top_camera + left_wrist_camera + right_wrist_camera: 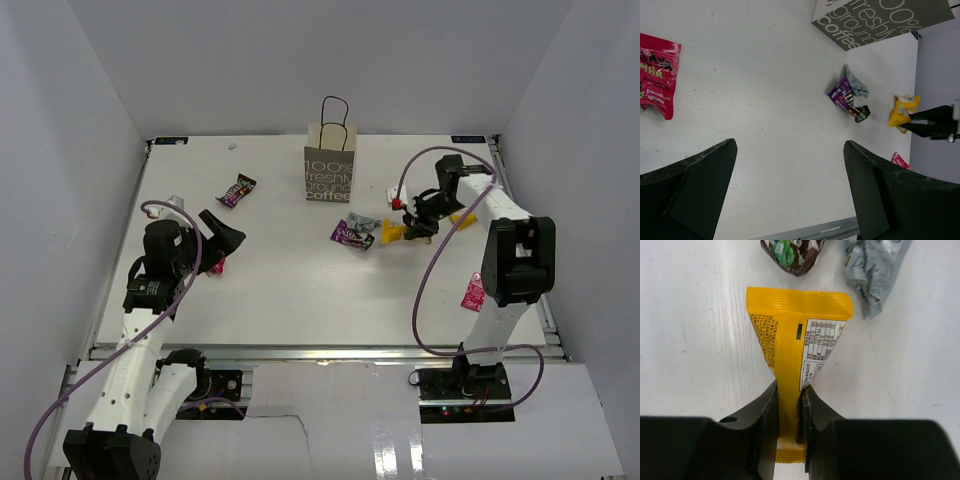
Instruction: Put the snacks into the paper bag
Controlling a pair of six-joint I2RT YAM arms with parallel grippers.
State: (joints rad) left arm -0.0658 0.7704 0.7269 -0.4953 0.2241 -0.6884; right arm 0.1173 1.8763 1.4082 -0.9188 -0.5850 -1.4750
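Far back on the desk (pixel 290 290) stands the paper bag (pixel 330 172), upright. The left arm (pixel 160 262) has jaws wide apart near a red packet (pixel 657 75); the right arm (pixel 505 245) has jaws clamped on the yellow bar (pixel 790 335), front-right of the bag.

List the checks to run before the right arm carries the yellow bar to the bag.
1. Grip: right jaws shut on the narrow middle of the yellow bar. Ok.
2. Neighbours: purple packet and grey packet lie just past the bar's far end, not touching it. Ok.
3. Bar lifted off the table: cannot tell.
4. Bag upright, handles up. Ok.
5. Bag mouth open wide enough: cannot tell.
6. Left jaws open, empty and well to the left of the bag. Ok.
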